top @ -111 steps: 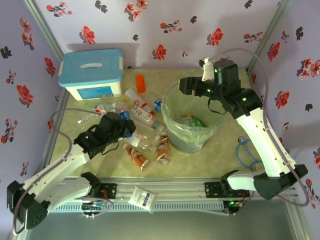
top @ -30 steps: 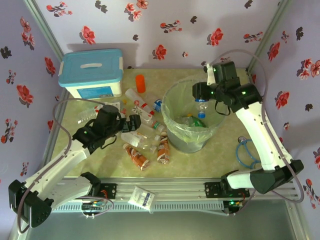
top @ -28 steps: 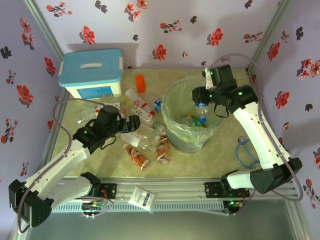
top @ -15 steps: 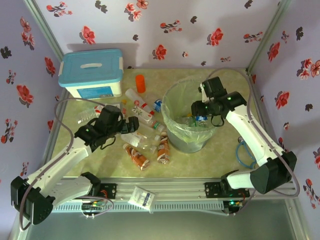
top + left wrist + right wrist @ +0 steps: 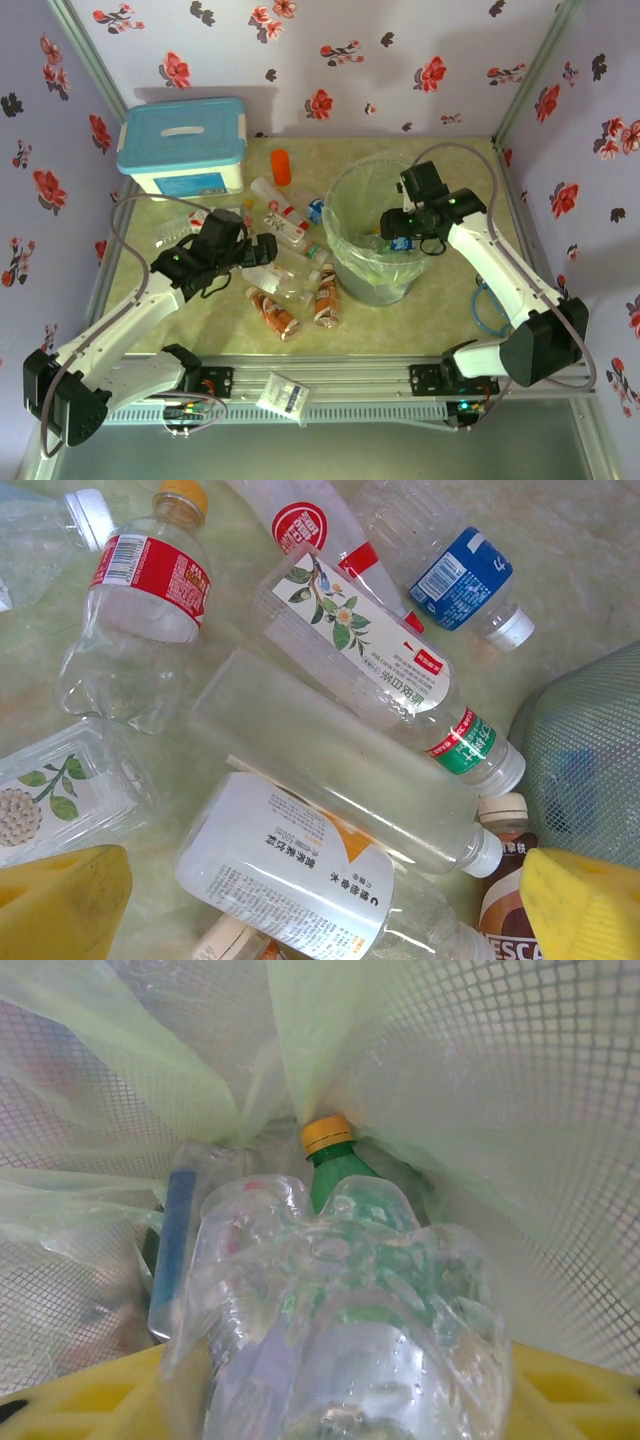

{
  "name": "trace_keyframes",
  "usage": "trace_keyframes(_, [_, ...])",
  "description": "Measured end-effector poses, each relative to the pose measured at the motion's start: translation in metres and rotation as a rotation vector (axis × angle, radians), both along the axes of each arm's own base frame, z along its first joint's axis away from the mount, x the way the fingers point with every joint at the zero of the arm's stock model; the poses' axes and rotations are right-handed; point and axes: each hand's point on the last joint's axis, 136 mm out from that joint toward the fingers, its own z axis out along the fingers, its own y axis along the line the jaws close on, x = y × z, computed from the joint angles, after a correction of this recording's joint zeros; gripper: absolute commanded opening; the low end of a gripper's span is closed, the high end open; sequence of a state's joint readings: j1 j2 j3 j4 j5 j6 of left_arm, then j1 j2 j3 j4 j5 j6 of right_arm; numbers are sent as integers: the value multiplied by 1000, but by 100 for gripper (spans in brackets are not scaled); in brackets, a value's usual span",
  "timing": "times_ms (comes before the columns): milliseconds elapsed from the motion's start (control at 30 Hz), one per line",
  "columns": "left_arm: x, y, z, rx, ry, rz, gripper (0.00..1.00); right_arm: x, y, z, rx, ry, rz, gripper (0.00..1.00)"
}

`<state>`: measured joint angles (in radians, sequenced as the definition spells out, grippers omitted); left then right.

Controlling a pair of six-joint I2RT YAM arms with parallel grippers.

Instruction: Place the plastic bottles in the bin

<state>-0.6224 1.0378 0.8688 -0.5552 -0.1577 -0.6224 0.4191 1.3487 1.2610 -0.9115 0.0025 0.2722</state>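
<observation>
1. the worktop [image 5: 440, 300] is a pale green marbled surface, walled on three sides by flowered cloth.
2. the bin [image 5: 372, 288], round, grey and meshed with a pale green bag liner, stands right of the worktop's middle. its mesh wall also shows at the right edge of the left wrist view [image 5: 590, 740].
3. a white box with a blue lid [image 5: 183, 145] sits in the far left corner, well apart from the bin.
4. the right pincer [image 5: 402, 240] reaches down inside the bin's rim. its yellow fingers [image 5: 575, 1390] are opening around a clear bottle [image 5: 340, 1330], bottom end towards the camera, within the liner.
5. the left pincer [image 5: 262, 248] hangs over the loose plastic bottles [image 5: 296, 285], which lie on the worktop just left of the bin. its yellow fingertips [image 5: 60, 900] are spread wide, one at each lower corner of the left wrist view. whether they touch anything cannot be told.
6. between those fingertips lies a white-labelled bottle [image 5: 290, 870]. just beyond it, and touching it, is a plain clear bottle [image 5: 340, 770].
7. further on lie a flower-labelled bottle [image 5: 365, 645], a red-labelled bottle [image 5: 140, 610] with an orange cap, and a blue-labelled bottle [image 5: 455, 575] with a white cap.
8. a brown coffee bottle [image 5: 505, 900] lies by the right fingertip, near the bin wall.
9. deep in the bin a green bottle [image 5: 335, 1170] with a yellow cap rests against the liner, behind the clear one.
10. a short orange cylinder [image 5: 281, 166] stands near the box.
</observation>
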Motion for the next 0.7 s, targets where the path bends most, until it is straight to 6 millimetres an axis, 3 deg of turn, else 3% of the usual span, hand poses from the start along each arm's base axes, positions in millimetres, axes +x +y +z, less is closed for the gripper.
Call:
trace_keyframes(433, [0,0,-4,9,14,1,100,1,3,4,19,-8,7,70])
trace_keyframes(533, [-3,3,-5,22,30,7,100,5,11,26,74,-64,24,70])
trace_keyframes(700, [-7,31,-15,91,87,95,100,8,20,92,195,-261,53,72])
